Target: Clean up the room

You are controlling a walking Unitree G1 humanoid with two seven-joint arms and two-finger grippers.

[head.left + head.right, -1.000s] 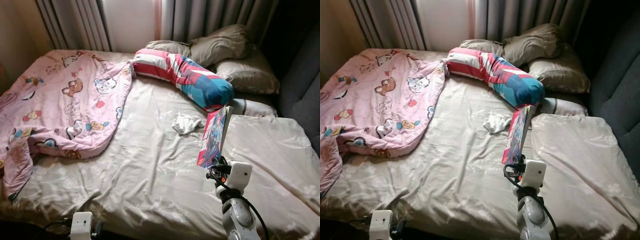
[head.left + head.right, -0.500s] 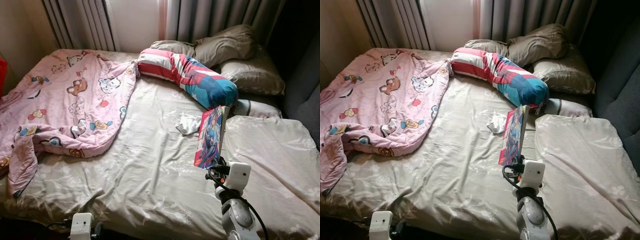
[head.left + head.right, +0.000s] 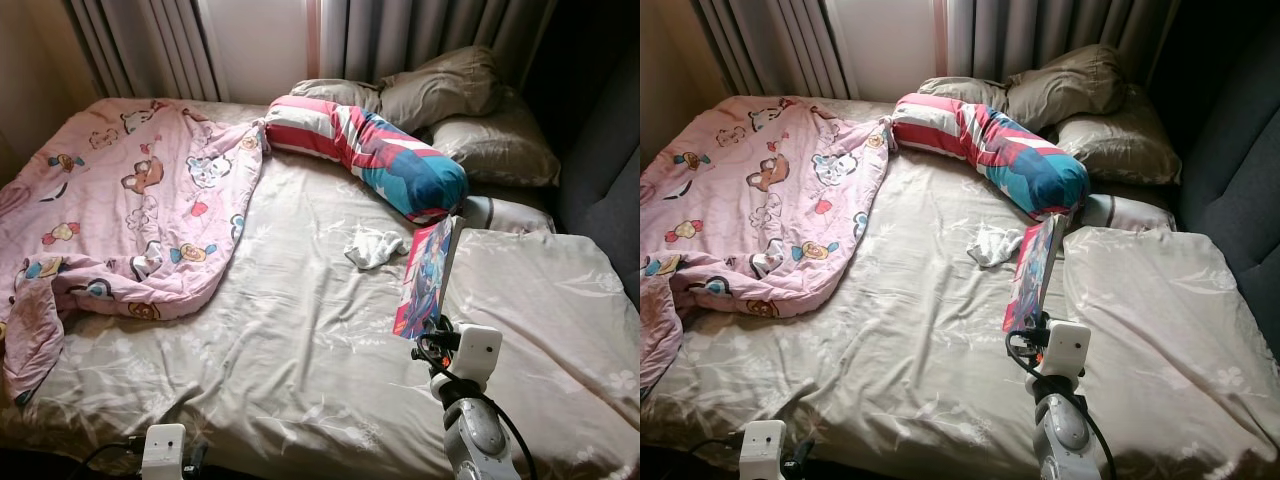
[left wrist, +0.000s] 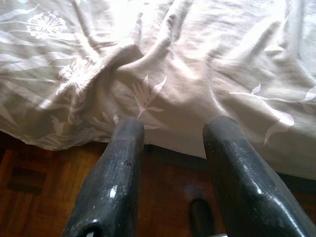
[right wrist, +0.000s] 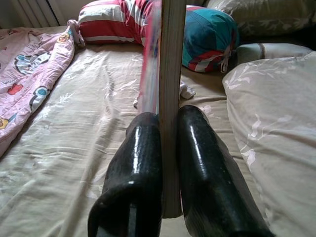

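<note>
Our right gripper (image 5: 168,148) still pinches the book (image 3: 428,275) upright; only our view shifted, so tidying continues.

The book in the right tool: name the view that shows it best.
Left eye view: the book stands upright over the bed, its colourful cover facing the camera. The right eye view shows the same cover narrower. The right wrist view shows its edge clamped between the right tool fingers.

Pink blanket (image 3: 130,200) cut off left
</note>
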